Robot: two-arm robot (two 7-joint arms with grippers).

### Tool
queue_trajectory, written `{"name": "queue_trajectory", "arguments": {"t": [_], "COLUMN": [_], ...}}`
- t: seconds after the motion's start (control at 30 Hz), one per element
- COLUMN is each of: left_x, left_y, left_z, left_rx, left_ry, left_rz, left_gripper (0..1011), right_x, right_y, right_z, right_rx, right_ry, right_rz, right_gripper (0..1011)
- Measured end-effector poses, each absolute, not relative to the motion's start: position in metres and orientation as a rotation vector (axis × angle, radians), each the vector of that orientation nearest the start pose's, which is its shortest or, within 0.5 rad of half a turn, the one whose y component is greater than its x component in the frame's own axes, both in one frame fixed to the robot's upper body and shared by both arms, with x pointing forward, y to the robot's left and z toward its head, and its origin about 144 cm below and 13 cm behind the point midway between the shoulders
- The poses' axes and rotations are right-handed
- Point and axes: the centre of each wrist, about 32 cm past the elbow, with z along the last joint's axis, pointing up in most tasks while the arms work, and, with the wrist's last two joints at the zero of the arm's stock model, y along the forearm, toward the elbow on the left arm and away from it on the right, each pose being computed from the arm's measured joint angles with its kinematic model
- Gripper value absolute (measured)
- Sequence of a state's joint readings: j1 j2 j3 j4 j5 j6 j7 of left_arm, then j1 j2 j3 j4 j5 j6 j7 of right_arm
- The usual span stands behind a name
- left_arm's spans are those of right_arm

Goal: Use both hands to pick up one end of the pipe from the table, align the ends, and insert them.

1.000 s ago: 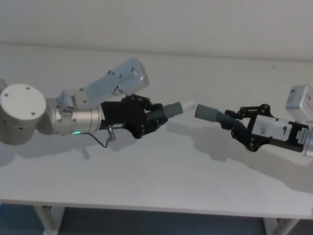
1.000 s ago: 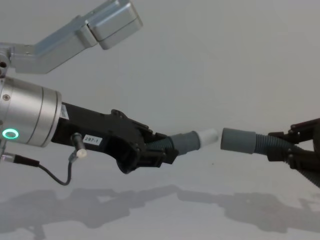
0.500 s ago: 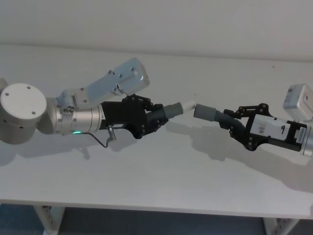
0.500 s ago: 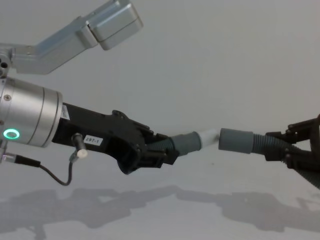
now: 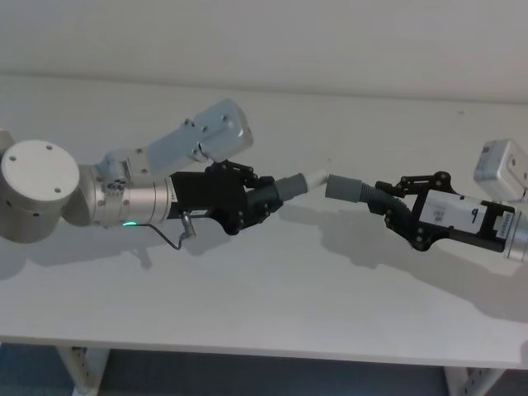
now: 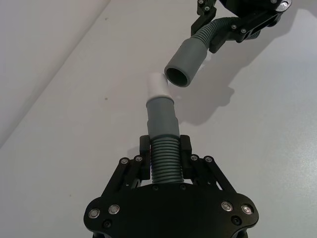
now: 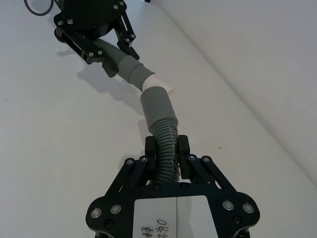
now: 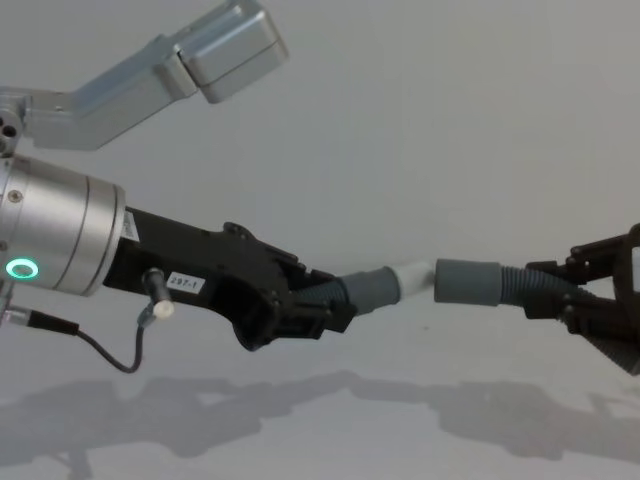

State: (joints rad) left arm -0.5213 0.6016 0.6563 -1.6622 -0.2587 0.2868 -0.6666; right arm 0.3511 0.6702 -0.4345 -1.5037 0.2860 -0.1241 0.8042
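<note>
From the head view, we see the left gripper (image 5: 262, 198) clamped on a dark-grey hose piece (image 5: 289, 185) whose white tip (image 5: 314, 176) points toward the right gripper (image 5: 394, 214). That one grips a second hose piece (image 5: 356, 191) by its ribbed part, its smooth grey collar (image 5: 340, 187) facing the tip. Both pieces hang above the off-white desk (image 5: 272, 289), their ends almost touching.

In the left wrist view, our jaws are shut on the ribbed middle of the first piece (image 6: 165, 148); above it come a smooth cuff and the narrow white tip (image 6: 159, 85), which lies just beside the open round mouth of the collar (image 6: 186, 62), a little off its centre.

In the right wrist view, the ribbed section bends out of the closed jaws into the wider collar (image 7: 158, 109), with the white tip (image 7: 156, 82) at its rim.

From the chest view, the tip (image 8: 415, 274) meets the collar (image 8: 466, 281) level, held above the desk.
</note>
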Motion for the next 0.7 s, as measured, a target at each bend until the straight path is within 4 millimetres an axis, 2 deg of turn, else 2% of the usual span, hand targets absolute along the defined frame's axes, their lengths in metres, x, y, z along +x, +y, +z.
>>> {"name": "queue_trajectory", "arguments": {"t": [0.7], "left_x": [0.5200], "left_y": [0.2118], "left_z": [1.2769], "left_rx": [0.517], "left_ry": [-0.263], "left_rz": [0.453], "left_gripper": [331], "right_x": [0.5284], "right_y": [-0.3138], "right_z": [1.2286], "right_rx": [-0.324], "right_ry": [-0.354], "right_rz": [-0.445], "right_gripper": [252]}}
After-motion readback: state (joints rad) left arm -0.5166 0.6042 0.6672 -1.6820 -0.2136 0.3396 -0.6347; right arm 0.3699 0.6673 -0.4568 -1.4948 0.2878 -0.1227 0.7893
